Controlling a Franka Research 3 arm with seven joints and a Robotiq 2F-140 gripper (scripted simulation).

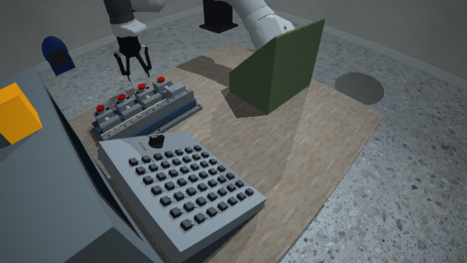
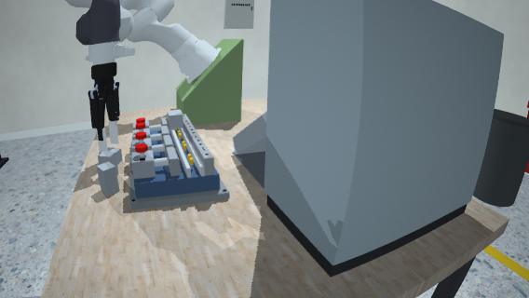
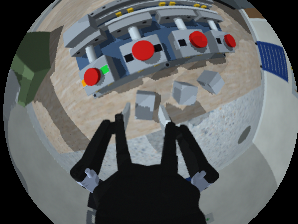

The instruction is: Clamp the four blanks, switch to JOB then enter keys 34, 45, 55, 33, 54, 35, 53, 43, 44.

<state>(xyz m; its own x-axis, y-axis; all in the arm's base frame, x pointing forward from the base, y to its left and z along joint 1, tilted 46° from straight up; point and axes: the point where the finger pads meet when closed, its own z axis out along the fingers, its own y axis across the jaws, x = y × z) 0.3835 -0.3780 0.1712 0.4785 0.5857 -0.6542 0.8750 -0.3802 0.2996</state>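
My gripper [image 1: 140,80] [image 2: 106,140] [image 3: 144,109] is part open and holds nothing. It hangs just above the nearest of three loose grey blanks [image 3: 145,104] [image 3: 182,91] [image 3: 212,82], which lie on the table behind the vise fixture [image 1: 181,112] [image 2: 177,183]. Two of them show in the exterior view [image 2: 110,156] [image 2: 108,179]. Four red valves [image 1: 161,79] [image 1: 141,86] [image 1: 122,97] [image 1: 100,108] stand in a row on the fixture. The green lens [image 3: 104,70] [image 1: 156,83] beside the end valve [image 3: 93,78] is lit. The black selector knob [image 1: 156,140] sits above the dark keys of the keypad [image 1: 181,187].
A green wedge [image 1: 279,70] [image 2: 219,88] stands at the back of the wooden table [image 1: 321,136]. The big grey cabinet [image 2: 373,116] fills the near side, with a yellow-amber lamp [image 1: 16,111] on top. A dark bin [image 2: 505,158] stands off the table.
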